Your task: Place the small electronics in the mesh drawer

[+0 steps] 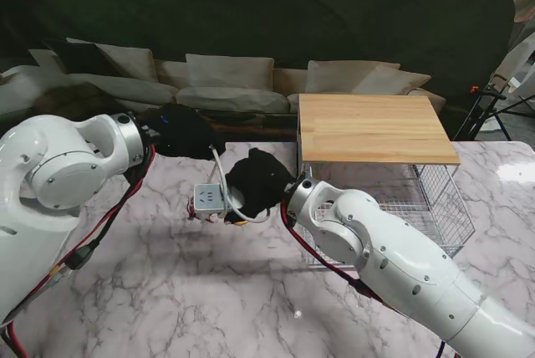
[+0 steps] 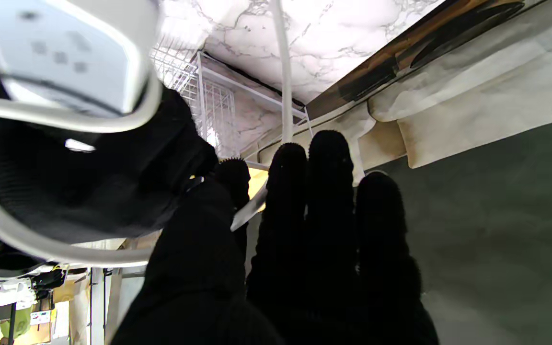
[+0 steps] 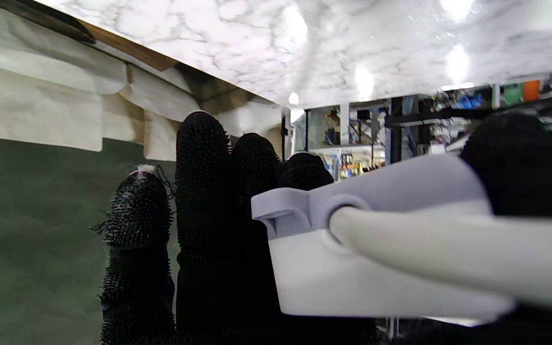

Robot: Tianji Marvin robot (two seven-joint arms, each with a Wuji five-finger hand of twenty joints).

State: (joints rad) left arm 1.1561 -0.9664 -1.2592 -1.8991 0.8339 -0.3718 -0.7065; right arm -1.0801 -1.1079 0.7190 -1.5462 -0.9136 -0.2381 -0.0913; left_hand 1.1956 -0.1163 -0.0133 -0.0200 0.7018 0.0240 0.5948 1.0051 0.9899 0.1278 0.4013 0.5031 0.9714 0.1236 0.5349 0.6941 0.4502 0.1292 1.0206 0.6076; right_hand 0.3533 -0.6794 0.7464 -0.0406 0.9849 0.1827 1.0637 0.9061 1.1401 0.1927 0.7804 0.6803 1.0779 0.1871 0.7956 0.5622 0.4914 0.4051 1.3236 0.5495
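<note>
Right hand: the black-gloved right hand (image 1: pixel 255 186) holds a white plastic power strip (image 1: pixel 209 198); in the right wrist view the strip's body (image 3: pixel 352 249) sits against the straight fingers (image 3: pixel 201 191), with the thumb on its other side.
Cord: a thick white cable (image 1: pixel 220 166) leaves the strip's end (image 3: pixel 448 258) and loops round the right hand toward the left hand.
Left hand: the black-gloved left hand (image 1: pixel 180 130) lies farther from me than the right hand, near the table's far edge; its fingers (image 2: pixel 328 201) are straight and close together, and the cable (image 2: pixel 283 72) runs up from between them. Whether they pinch it cannot be told.
Surface: a white-and-grey marble table (image 1: pixel 167 291) lies under both hands.
Drawer: a white wire-mesh drawer (image 1: pixel 435 199), pulled out, stands just right of the right hand, under a pale wooden top (image 1: pixel 372 128); the strip is outside it.
Background: beige sofa cushions (image 1: pixel 226 82) lie beyond the left hand.
</note>
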